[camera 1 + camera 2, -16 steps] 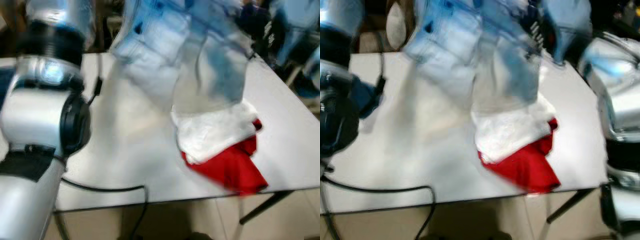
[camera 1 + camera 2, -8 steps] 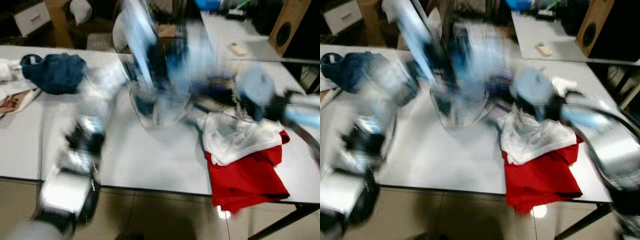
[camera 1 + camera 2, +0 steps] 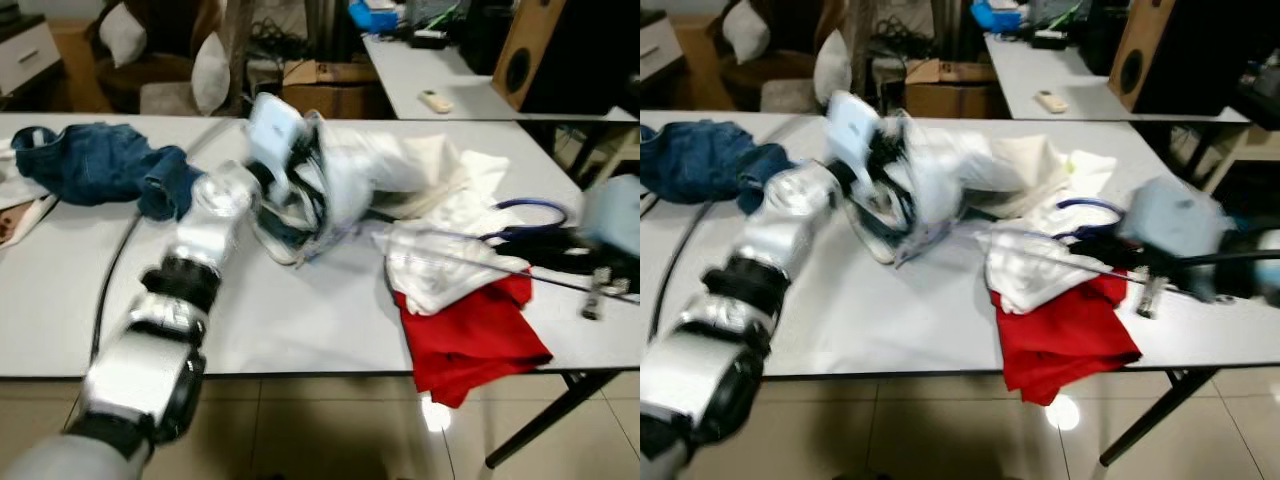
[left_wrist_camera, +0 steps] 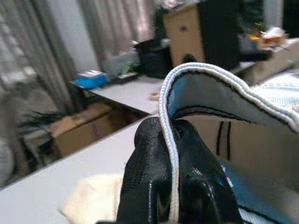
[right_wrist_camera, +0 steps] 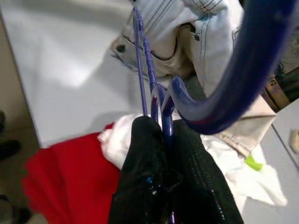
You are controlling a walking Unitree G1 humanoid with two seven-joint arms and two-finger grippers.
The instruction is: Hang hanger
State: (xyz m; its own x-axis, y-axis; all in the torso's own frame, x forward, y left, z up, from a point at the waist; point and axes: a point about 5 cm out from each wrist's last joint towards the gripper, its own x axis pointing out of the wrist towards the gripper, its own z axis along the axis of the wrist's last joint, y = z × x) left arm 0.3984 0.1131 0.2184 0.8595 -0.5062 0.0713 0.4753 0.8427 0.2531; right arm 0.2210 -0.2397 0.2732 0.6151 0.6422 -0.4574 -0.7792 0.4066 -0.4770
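Even indoor light brightens the white table (image 3: pixel 300 320), a glare spot shines on the floor tile (image 3: pixel 435 412) below its front edge, and motion blur smears the right gripper (image 3: pixel 1140 262).

You are seeing a red cloth (image 3: pixel 472 340) hanging over the white table (image 3: pixel 300 320) edge; dark blue jeans (image 3: pixel 95 165) are lying far left, a speaker (image 3: pixel 520 55) standing behind.

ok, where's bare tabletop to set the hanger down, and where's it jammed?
Bare table along the front edge, between the left arm and the red cloth. Another bare patch front-left, below the dark jeans. Crowded in the middle: light garment in the left gripper, white cloth, blue hanger in the right gripper.
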